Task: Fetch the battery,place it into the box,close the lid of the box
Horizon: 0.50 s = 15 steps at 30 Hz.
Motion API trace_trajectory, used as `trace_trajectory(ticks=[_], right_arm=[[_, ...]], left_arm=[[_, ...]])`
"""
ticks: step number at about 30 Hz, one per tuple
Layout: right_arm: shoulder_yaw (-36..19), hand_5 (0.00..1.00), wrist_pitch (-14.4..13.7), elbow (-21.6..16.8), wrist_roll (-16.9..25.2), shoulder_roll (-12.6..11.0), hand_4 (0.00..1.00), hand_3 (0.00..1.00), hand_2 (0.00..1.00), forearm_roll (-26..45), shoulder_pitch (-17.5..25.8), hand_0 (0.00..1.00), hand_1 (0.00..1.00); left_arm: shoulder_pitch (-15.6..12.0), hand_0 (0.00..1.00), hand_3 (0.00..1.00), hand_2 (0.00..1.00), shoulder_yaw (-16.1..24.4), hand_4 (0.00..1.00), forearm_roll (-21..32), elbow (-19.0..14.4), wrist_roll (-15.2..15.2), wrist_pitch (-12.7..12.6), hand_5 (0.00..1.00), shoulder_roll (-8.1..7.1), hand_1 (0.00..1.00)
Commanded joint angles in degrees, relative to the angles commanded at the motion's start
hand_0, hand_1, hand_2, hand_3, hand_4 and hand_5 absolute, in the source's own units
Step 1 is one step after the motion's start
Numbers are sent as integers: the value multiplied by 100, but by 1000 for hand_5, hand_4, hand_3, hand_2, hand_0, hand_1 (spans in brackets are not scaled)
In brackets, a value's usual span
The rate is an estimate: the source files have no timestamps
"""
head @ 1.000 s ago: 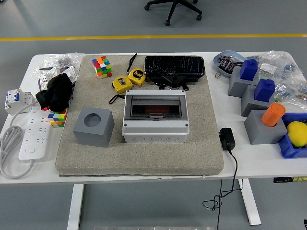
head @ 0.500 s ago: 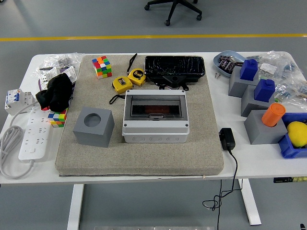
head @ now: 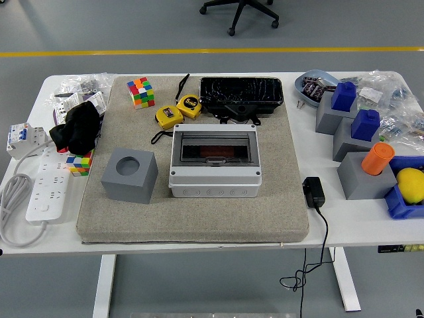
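**Hands out of frame, box shut on mat**

Neither hand shows in the head view, so finger state can't be told.

Box point(head: 214, 162) sits mid-mat point(head: 192, 218), long axis left-right, front face toward the table's near edge. Its smoky clear lid point(head: 213, 148) is down; something dark with a reddish strip shows through it, can't tell what.

Black tray point(head: 241, 94) lies just behind the box, also left-right. Two yellow tape measures point(head: 177, 111) sit to the tray's left. Grey cube with a round hole point(head: 129, 174) is left of the box, apart from it. Black adapter point(head: 313, 192) lies on the table point(head: 344, 225), right of the mat.
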<state>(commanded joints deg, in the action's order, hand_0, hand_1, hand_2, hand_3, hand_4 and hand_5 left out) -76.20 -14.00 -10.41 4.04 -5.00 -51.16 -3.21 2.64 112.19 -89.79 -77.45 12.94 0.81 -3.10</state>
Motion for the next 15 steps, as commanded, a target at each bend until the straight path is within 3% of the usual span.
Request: trace_trajectory(ticks=[4,15], right_arm=[[398,998,-116,-38,167,-71,998,806,762,360,7,815,779],[307,998,-82,-40,194,-51,998,807,763,356,10,814,779]], left_arm=[[15,790,724,730,-52,998,-23,43,-27,11,998,21,767],[144,772,708,707,-155,998,-173,-7,-91,47,998,87,743]])
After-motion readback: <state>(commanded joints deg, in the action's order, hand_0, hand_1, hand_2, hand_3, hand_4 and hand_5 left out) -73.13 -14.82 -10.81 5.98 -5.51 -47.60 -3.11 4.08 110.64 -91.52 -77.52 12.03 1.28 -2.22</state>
